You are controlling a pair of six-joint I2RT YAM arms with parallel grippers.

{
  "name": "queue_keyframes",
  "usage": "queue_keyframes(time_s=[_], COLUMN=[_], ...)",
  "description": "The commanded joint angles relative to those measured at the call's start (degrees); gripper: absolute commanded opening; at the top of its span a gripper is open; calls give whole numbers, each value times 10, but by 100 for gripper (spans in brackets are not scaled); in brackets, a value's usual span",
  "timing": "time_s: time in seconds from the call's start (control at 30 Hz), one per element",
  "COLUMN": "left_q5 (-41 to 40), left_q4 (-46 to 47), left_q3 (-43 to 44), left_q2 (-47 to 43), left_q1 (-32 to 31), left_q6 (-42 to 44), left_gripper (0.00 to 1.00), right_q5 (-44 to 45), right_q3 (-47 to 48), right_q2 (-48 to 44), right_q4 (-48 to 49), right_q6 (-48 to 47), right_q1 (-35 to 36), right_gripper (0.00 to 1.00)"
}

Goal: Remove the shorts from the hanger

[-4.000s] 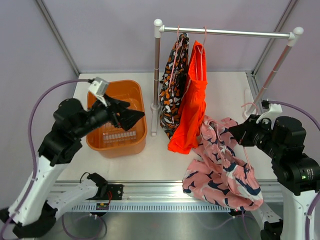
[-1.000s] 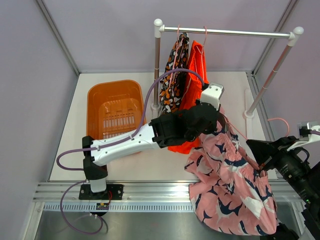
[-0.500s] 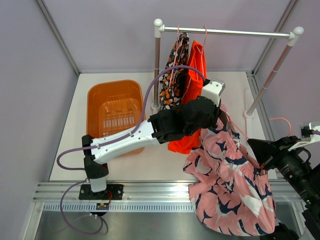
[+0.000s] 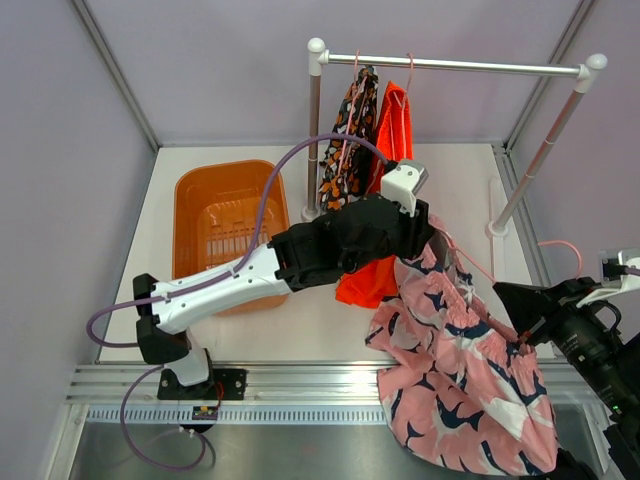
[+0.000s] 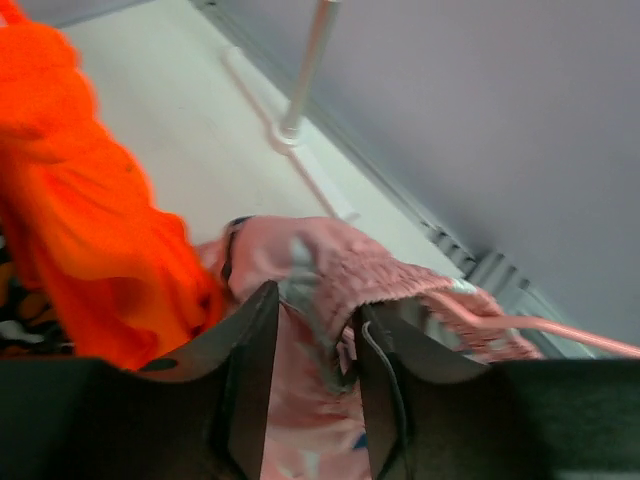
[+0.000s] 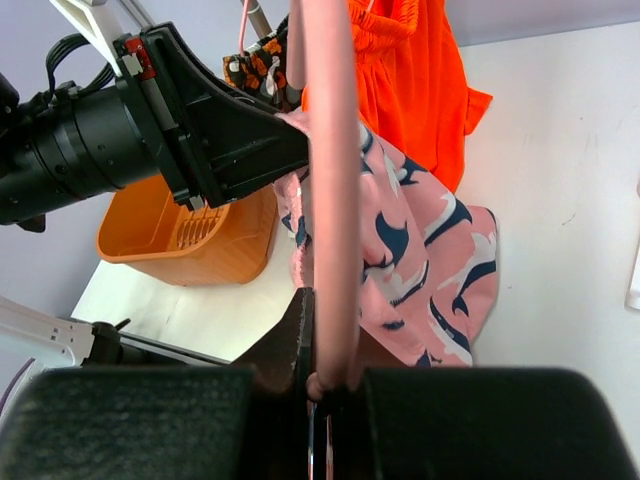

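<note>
Shorts in pink hung from the pink hanger on the right side and drooped over the near edge of the table. The right gripper was pinched tight on the hanger's rod. The left gripper was stretched across at the top band of the pink shorts. Its two fingers stood apart with the bunched band in the gap, and I could not tell if they squeezed it at all. The orange shorts and the black patterned shorts hung on the rail, close by the left arm. I think a few things could go wrong. With the fingers so loose, the band could slip out, and a pull would leave the shorts stuck on the hanger. If the shorts came free with nobody holding them, they could slide off the table edge and miss the orange basket. The left arm could also bump the orange shorts and drag them along.
</note>
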Motion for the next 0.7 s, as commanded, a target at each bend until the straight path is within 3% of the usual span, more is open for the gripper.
queue_keyframes(time_s=[0.0, 0.07, 0.13, 0.17, 0.27, 0.47, 0.67], left_q5=[-81, -74, -71, -76, -88, -111, -64], left_q4=[-6, 7, 12, 11, 6, -11, -24], left_q3=[-29, -38, -47, -48, -49, -17, 11], left_q2=[-22, -27, -29, -29, -26, -4, 48], left_q1=[41, 38, 33, 32, 32, 31, 14], left_q6=[35, 38, 39, 39, 37, 44, 48], left_gripper=[45, 49, 44, 29, 8, 2, 0], right_q5=[9, 12, 12, 12, 12, -12, -8], right_q3=[16, 11, 9, 9, 13, 24, 50], right_q2=[-18, -20, -21, -21, -20, -20, -3], right_q4=[-97, -96, -95, -95, -96, -94, -82], right_q6=[-1, -1, -1, -1, 0, 2, 5], right_q1=[5, 5, 5, 5, 5, 5, 5], right_gripper=[0, 0, 0, 0, 0, 0, 0])
